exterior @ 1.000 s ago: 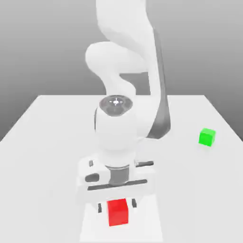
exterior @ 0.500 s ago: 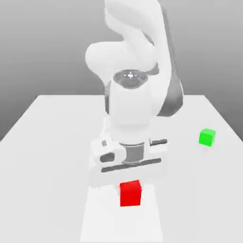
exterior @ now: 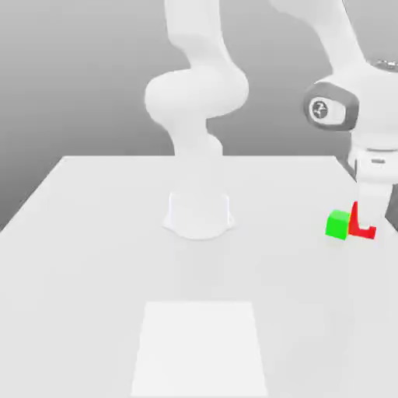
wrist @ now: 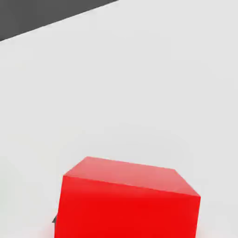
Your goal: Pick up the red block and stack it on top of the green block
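The scene is lit evenly and brightly, with no single light source to be made out. Only a faint, soft shadow is cast on the white table [exterior: 93, 256] around the arm's base [exterior: 199, 214]. No glare is seen. The red block [wrist: 128, 200] is rendered sharply, its upper face lighter than its front face.
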Motion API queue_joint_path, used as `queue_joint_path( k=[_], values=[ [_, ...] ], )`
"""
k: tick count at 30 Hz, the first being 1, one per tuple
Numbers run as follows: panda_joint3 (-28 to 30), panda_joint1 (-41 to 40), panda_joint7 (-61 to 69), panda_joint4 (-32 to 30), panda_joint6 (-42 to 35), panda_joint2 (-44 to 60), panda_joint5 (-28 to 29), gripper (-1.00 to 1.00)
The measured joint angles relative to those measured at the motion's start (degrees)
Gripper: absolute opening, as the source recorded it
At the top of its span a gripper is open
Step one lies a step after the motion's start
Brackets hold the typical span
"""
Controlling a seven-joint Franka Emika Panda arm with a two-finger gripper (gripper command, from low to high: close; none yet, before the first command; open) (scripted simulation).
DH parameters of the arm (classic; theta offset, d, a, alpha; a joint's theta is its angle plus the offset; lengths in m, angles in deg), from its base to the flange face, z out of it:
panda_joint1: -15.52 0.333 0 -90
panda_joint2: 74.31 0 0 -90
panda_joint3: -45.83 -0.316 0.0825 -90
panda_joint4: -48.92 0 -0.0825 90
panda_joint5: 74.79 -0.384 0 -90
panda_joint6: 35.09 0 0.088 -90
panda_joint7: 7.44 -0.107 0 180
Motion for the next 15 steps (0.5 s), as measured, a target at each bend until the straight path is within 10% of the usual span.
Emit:
queue_joint_path(
  k=[5, 15],
  values=[
    [-7.37, 9.60, 1.83, -2.70, -0.50, -2.98, -0.59, -1.00],
    [-11.80, 2.83, -11.03, -2.44, 6.98, 6.87, 18.03, -1.00]
  ],
)
